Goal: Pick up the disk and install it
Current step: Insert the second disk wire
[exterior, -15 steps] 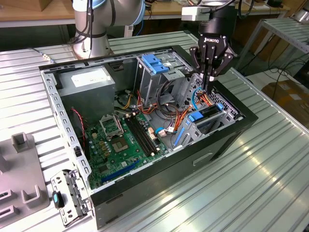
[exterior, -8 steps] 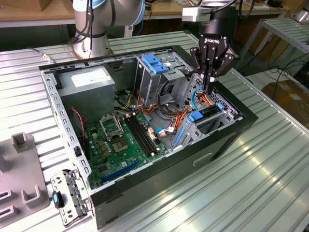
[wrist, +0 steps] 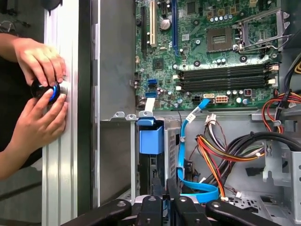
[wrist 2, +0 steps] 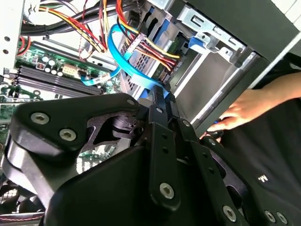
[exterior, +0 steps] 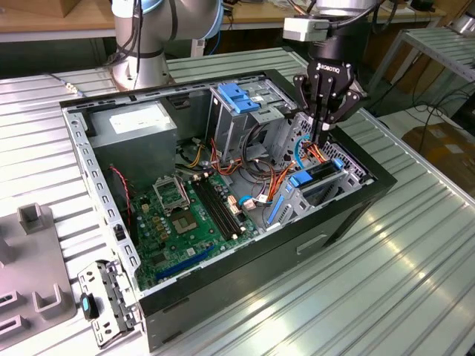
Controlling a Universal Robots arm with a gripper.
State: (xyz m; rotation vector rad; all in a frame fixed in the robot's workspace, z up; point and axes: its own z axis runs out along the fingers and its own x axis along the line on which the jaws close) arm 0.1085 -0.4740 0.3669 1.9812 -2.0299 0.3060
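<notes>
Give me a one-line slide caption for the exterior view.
Gripper lowered, fingers together, into the open computer case above the drive bay beside the motherboard.

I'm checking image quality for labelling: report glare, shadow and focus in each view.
Exterior view: bright glare streaks on the ribbed metal table; the case interior is shaded. Second wrist view: the hand looms dark and soft up close. First wrist view: evenly lit, the motherboard sharp.

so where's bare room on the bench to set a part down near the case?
In the exterior view, bare ribbed table runs along the case front, toward that view's right. That view's left is crowded: grey fixtures and a metal bracket. Inside, cables crowd the bay under the claw.
</notes>
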